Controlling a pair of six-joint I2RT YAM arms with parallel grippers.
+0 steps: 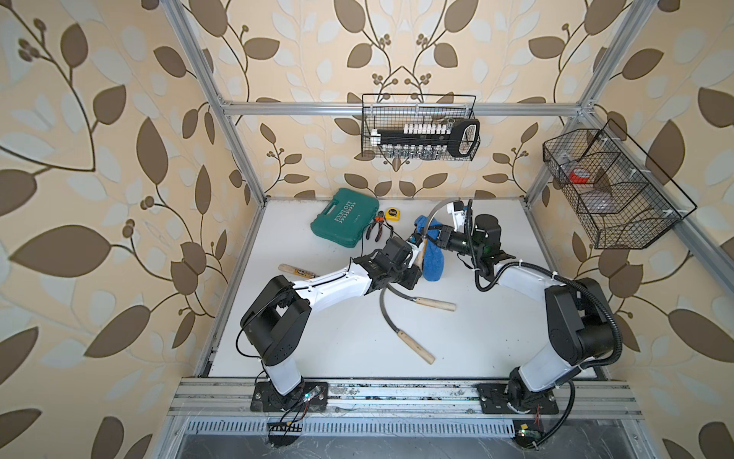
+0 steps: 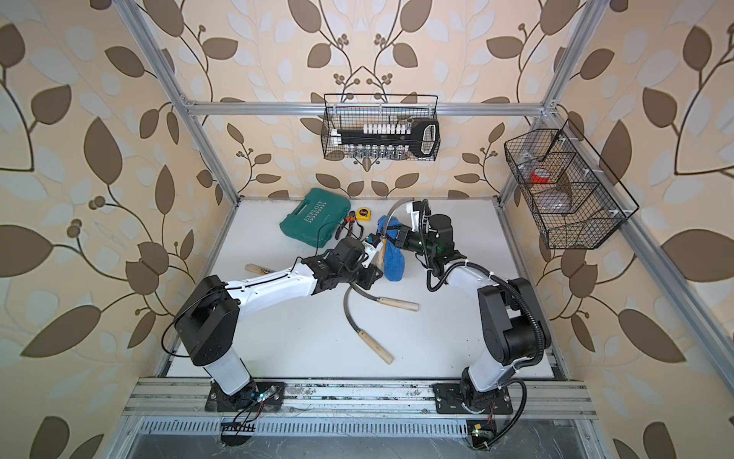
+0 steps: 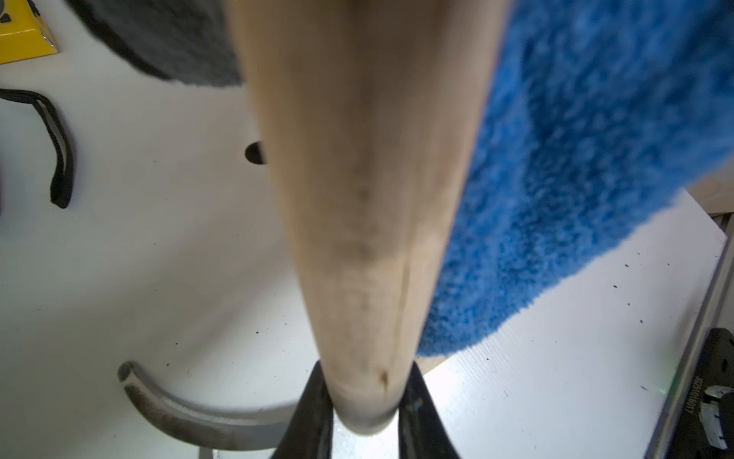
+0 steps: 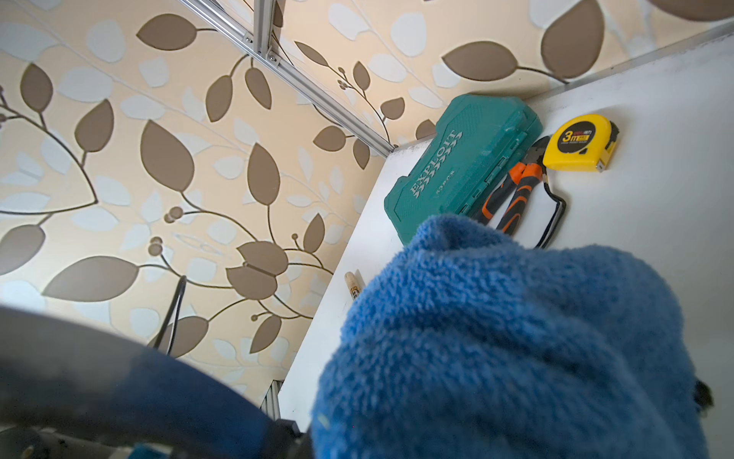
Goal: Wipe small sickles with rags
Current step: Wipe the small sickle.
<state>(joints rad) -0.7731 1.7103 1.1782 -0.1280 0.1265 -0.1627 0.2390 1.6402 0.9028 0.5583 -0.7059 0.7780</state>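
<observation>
Step in hand: one sickle is up off the table (image 1: pixel 496 337) and being wiped. I judge the task to be in its working middle, not near its end.

Left hand: the left hand (image 3: pixel 365 411) is clamped tight on the pale wooden handle of the held sickle (image 3: pixel 365 198). One of its fingers (image 3: pixel 313 413) sits on each side of the wood, and the tool is held in the air.

Blade: the blade (image 1: pixel 434 212) arcs up from the left hand toward the far side of the table and passes right beside the right hand.

Right hand: the right hand (image 1: pixel 436 233) is almost closed and pinches the blue rag (image 1: pixel 432 262). The cloth bunches at the jaws and hangs down just beside the handle.

Rag against blade: the rag sits at the lower stretch of the blade, just above the handle. The cloth hides whether the steel lies inside the pinched fold, so I cannot tell.

Done so far: nothing in view shows that any sickle is finished.

Left on this sickle: the upper curve of the blade stands bare of cloth and probably needs a pass yet.

Left overall: the crossed sickles (image 1: pixel 417 347) lie mid-table, their blades running under the left forearm. The fourth sickle (image 1: pixel 296 271) shows only its handle from behind that arm. All three lie well apart from the rag.
</observation>
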